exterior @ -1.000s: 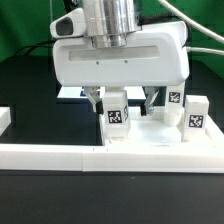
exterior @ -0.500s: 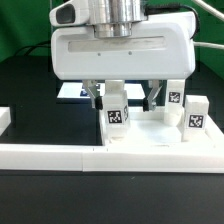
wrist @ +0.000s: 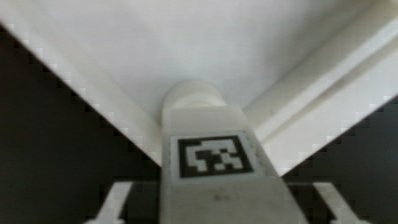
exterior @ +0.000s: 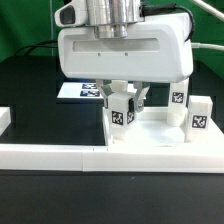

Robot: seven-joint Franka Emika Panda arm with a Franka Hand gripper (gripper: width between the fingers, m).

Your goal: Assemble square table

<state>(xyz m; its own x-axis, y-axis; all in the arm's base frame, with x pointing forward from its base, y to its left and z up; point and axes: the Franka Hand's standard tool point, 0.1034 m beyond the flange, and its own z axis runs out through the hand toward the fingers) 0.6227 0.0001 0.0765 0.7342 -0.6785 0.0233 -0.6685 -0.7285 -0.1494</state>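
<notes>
At the exterior view's left, a short white block [exterior: 4, 119] is seen standing on the black bench [exterior: 30, 100], apart from everything else, with bare bench behind it. A long low white border wall [exterior: 60, 154] runs across the view. The marker board [exterior: 78, 90] lies flat further back, partly hidden by the arm. The square tabletop [exterior: 150, 133] is set against the border wall, right of centre. At its near left corner one white tagged leg [exterior: 121, 110] stands upright, and the gripper [exterior: 122, 100] is closed around it from above, a finger pressed to each side. Little room is left around this leg, the large white gripper body hanging just above. In the wrist view the same leg [wrist: 210, 140] is seen along its side with its tag facing the camera. Two further legs [exterior: 178, 103] [exterior: 198, 117] stand upright along the tabletop's right edge. A green backdrop [exterior: 20, 25] fills the room behind.
</notes>
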